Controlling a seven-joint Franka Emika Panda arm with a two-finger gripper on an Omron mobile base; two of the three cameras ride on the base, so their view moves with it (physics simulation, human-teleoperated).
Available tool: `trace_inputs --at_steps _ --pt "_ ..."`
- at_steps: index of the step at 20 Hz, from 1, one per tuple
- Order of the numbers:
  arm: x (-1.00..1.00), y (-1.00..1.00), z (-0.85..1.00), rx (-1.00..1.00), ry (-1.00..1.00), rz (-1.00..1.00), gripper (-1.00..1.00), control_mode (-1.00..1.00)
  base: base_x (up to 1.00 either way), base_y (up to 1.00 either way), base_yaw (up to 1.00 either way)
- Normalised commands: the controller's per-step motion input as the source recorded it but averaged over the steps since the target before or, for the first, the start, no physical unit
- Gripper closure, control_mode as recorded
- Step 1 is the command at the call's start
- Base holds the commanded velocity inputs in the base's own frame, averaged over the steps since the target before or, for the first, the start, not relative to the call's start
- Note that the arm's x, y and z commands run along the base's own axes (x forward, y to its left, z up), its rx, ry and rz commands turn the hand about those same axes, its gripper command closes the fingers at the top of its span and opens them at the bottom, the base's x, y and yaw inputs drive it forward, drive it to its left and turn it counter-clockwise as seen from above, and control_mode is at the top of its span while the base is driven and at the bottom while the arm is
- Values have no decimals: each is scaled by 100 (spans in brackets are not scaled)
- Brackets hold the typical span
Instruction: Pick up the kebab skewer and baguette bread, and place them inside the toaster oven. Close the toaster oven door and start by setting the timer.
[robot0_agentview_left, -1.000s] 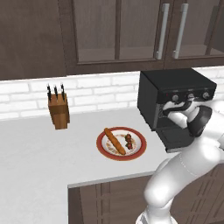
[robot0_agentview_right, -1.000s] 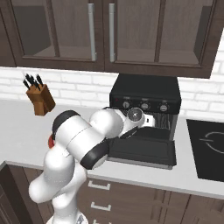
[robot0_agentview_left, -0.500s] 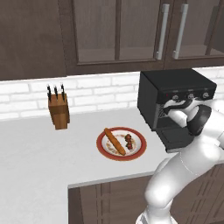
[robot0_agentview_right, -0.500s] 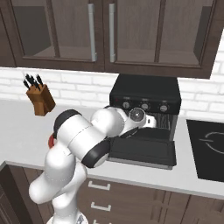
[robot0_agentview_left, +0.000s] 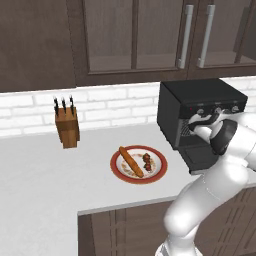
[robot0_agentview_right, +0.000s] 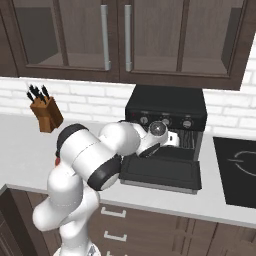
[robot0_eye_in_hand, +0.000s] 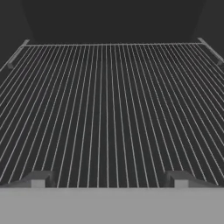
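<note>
1. White tabletop (robot0_agentview_left: 35, 190) is the biggest surface I see; it runs under dark wood cabinets (robot0_agentview_left: 130, 40) and a white brick backsplash (robot0_agentview_left: 115, 102).
2. At the right end of the tabletop stands the black toaster oven (robot0_agentview_left: 200, 107), with round knobs in a row above its opening.
3. I see the toaster oven door (robot0_agentview_right: 160, 172) dropped flat toward me, so the oven is open.
4. My arm reaches into the oven mouth; the claw (robot0_eye_in_hand: 109, 180) sits just above the wire rack (robot0_eye_in_hand: 109, 109) with its fingertips (robot0_eye_in_hand: 39, 179) spread wide and nothing between them.
5. Left of the oven, a red-rimmed plate (robot0_agentview_left: 120, 175) lies on the tabletop.
6. On the plate's left half I see the baguette bread (robot0_agentview_left: 130, 161), lying at a slant.
7. Just beside it, on the right half, lies the kebab skewer (robot0_agentview_left: 148, 161).
8. Well to the left, near the wall, stands a wooden knife block (robot0_agentview_left: 67, 130).
</note>
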Motion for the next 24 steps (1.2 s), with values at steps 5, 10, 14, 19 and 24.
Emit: trace_inputs --at_steps 5,10,14,19,24 --pt "-77 -13 -85 0 8 0 -100 -100 0 0 0" --pt "-78 -9 -87 0 9 0 -100 -100 0 0 0" --pt "-84 -9 -90 0 10 1 -100 -100 0 0 0" --pt "-89 -10 -94 0 7 0 -100 -100 0 0 0" --pt "-89 -10 -95 0 6 0 -100 -100 0 0 0"
